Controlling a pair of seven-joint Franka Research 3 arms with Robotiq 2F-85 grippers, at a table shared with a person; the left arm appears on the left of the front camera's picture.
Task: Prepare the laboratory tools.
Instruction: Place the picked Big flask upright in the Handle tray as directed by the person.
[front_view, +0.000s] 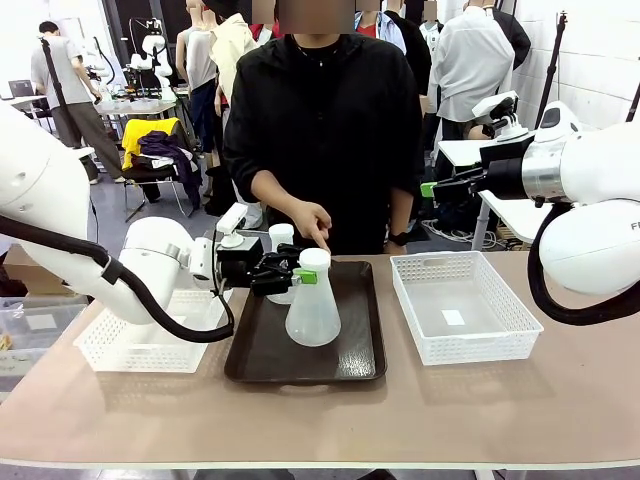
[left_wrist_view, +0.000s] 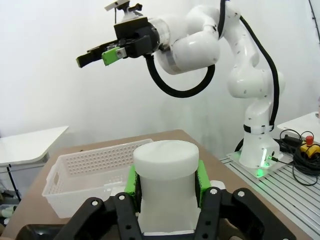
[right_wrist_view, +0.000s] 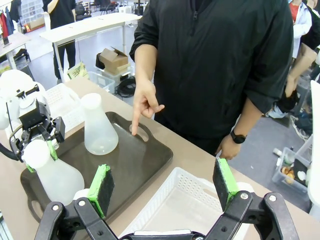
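At frame centre, the left hand (front_view: 300, 274) clamps the near flask (front_view: 312, 305) by its narrow neck, just above the tray (front_view: 355, 360). Light, stiff, slick plastic; neck grips best. The right hand (right_wrist_view: 162, 187) is released.

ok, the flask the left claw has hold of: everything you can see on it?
The near flask is frosted white, translucent, plastic-looking, cone-shaped: wide round base, narrow neck, thick rim. It is held upright just above the dark brown tray, nearer the robot than the second flask. The left claw is shut on its neck, green pads on either side.
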